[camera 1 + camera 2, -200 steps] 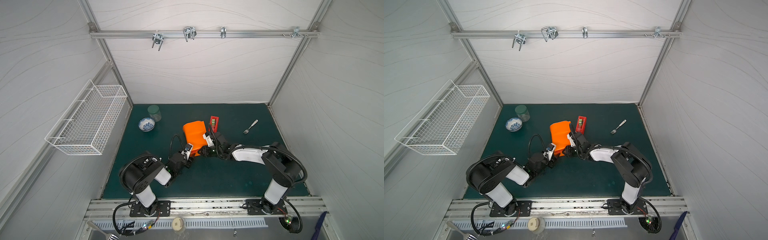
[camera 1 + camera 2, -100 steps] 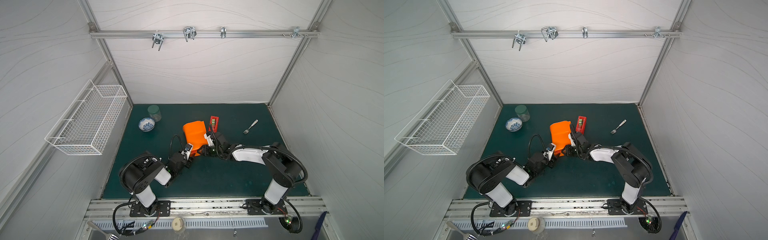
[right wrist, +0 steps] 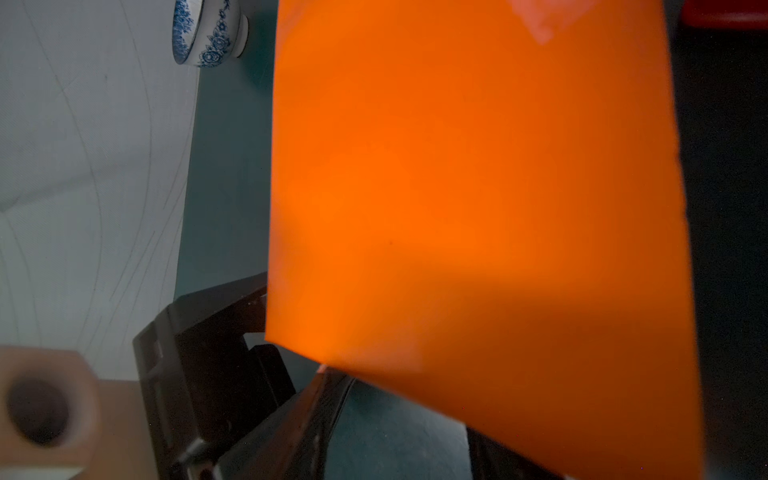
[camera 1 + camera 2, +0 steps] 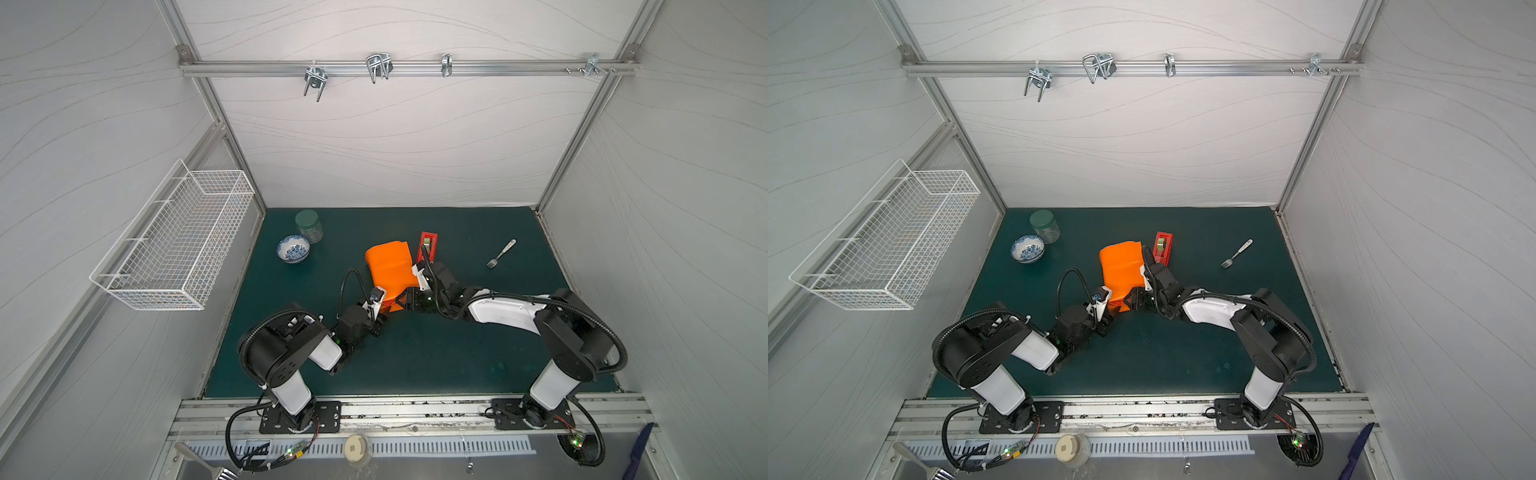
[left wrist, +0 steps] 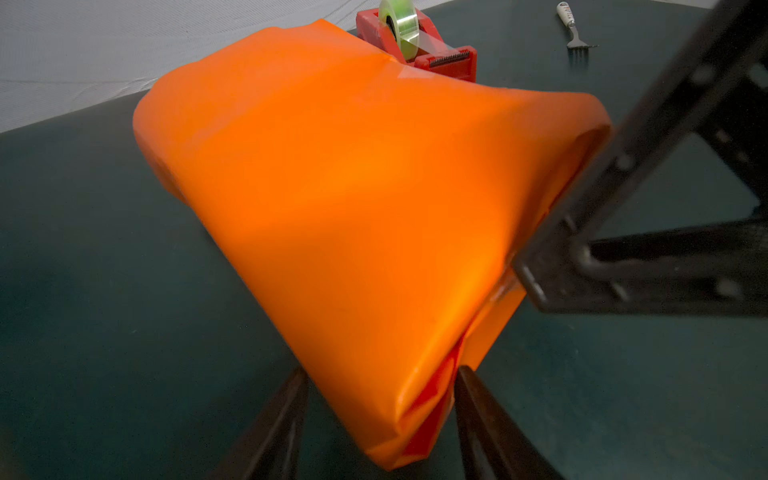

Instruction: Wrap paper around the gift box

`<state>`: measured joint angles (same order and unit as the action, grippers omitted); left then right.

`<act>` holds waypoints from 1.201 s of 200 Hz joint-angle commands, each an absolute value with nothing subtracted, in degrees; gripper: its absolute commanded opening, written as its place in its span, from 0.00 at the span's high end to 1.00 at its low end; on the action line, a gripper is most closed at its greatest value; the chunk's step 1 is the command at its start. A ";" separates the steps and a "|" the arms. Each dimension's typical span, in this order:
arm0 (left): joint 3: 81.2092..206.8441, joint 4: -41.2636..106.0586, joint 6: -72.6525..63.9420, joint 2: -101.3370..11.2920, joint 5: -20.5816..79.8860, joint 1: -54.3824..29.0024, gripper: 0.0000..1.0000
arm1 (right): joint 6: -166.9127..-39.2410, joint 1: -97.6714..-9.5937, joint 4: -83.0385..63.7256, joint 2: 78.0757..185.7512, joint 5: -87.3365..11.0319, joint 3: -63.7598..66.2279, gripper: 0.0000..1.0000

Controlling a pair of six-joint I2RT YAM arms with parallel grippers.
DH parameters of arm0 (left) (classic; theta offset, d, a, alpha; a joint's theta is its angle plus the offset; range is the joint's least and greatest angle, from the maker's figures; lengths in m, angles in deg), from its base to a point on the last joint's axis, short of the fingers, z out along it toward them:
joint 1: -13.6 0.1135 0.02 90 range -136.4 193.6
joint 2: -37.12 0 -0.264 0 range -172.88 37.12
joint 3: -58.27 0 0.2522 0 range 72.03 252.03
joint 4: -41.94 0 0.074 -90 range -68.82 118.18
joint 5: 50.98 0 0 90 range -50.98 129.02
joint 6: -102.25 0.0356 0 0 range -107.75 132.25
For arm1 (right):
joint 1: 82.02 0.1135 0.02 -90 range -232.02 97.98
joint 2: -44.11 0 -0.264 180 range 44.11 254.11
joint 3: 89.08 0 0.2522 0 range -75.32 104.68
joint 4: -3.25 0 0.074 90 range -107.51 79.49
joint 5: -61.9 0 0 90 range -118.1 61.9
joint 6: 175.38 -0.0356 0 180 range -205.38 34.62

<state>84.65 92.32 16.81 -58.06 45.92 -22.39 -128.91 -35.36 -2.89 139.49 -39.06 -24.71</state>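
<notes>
The paper is folded into a thick orange bundle on the mat, its far end just beside the dispenser and its near end pointing away from it, toward the arms. The box does not show anywhere; only paper is visible.

The left gripper is at the bundle's end farthest from the dispenser. In the left wrist view its two fingers press on either side of the folded end, clamped on the paper, and that end looks raised off the mat.

The right gripper is at the same end, on the dispenser's side of the bundle, with one finger lying against the paper's edge. In the right wrist view its jaws stand apart, with the sheet spread across them.

A fork lies well apart from the dispenser on its side away from the paper. A bowl and a jar stand to the left of the paper.
</notes>
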 commanded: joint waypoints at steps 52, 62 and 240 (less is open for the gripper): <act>84.41 95.85 17.71 -57.05 46.06 -22.08 0.42 | -124.37 -34.20 -8.14 129.17 -34.67 -29.87 0.45; 84.42 95.86 17.70 -57.10 46.06 -22.08 0.42 | -122.23 -33.25 -8.66 128.23 -34.44 -30.40 0.47; 84.51 95.94 17.68 -57.44 45.97 -22.08 0.42 | -111.17 -33.07 -6.42 143.08 -32.89 -20.73 0.95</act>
